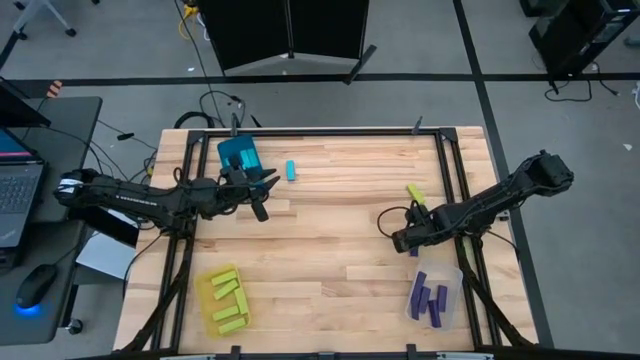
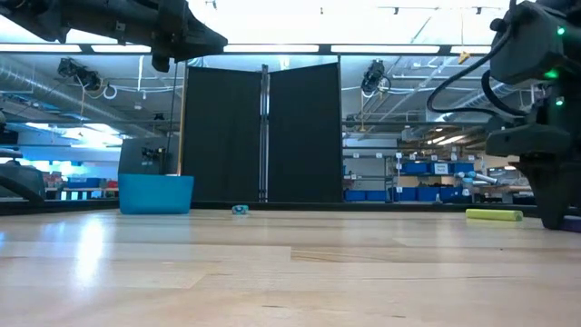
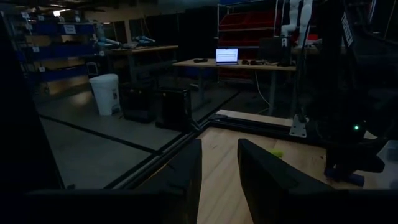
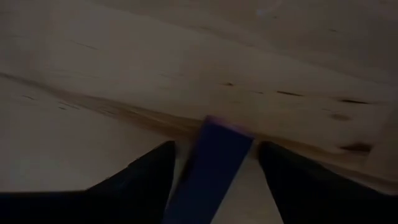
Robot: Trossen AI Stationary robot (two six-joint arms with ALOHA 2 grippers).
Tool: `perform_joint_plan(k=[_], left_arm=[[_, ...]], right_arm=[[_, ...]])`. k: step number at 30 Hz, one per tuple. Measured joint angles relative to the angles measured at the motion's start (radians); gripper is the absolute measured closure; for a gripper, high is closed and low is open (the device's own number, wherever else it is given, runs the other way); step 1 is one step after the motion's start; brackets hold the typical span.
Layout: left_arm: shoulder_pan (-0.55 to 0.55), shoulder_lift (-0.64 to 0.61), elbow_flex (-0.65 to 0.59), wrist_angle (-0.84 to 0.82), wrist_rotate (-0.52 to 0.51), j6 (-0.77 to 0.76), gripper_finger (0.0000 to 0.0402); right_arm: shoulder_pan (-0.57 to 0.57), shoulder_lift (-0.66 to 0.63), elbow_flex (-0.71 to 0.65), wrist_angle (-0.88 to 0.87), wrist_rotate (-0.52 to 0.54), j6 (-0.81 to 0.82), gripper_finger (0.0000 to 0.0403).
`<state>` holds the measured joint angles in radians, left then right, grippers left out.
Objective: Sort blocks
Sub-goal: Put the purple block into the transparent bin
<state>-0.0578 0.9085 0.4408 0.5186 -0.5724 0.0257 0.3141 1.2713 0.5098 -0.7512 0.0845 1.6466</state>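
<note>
My left gripper (image 1: 262,192) hangs above the table (image 1: 330,260) at about ten o'clock from its centre, just beside the teal bin (image 1: 239,154); its fingers (image 3: 186,177) stand a little apart with nothing between them. A cyan block (image 1: 291,170) lies on the wood near eleven o'clock, just past that bin. At seven o'clock the yellow bin (image 1: 205,300) holds several lime blocks (image 1: 226,297).

My right gripper (image 1: 411,240) is down at the table around three o'clock. Its fingers (image 4: 140,177) are spread wide on either side of a purple block (image 4: 214,165) that lies on the wood between them; they do not touch it. A lime block (image 1: 416,193) lies loose near two o'clock, close to that arm. At five o'clock the clear bin (image 1: 456,275) holds several purple blocks (image 1: 430,297).
</note>
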Motion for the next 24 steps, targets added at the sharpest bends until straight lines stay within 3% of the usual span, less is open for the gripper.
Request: perform_joint_plan(k=[5,12,18,24], left_arm=[[0.001,0.0,0.0,0.0,0.0,0.0,0.0292],[0.013,0.0,0.0,0.0,0.0,0.0,0.0292],[0.013,0.0,0.0,0.0,0.0,0.0,0.0292],[0.013,0.0,0.0,0.0,0.0,-0.001,0.0292]], right_arm=[[0.0,0.0,0.0,-0.014,-0.002,0.0,0.0192],[0.0,0.001,-0.002,-0.017,-0.007,0.001,0.0287],[0.0,0.001,-0.002,-0.018,-0.003,-0.001,0.029],[0.002,0.006,0.026,-0.043,0.069,-0.045,0.029]])
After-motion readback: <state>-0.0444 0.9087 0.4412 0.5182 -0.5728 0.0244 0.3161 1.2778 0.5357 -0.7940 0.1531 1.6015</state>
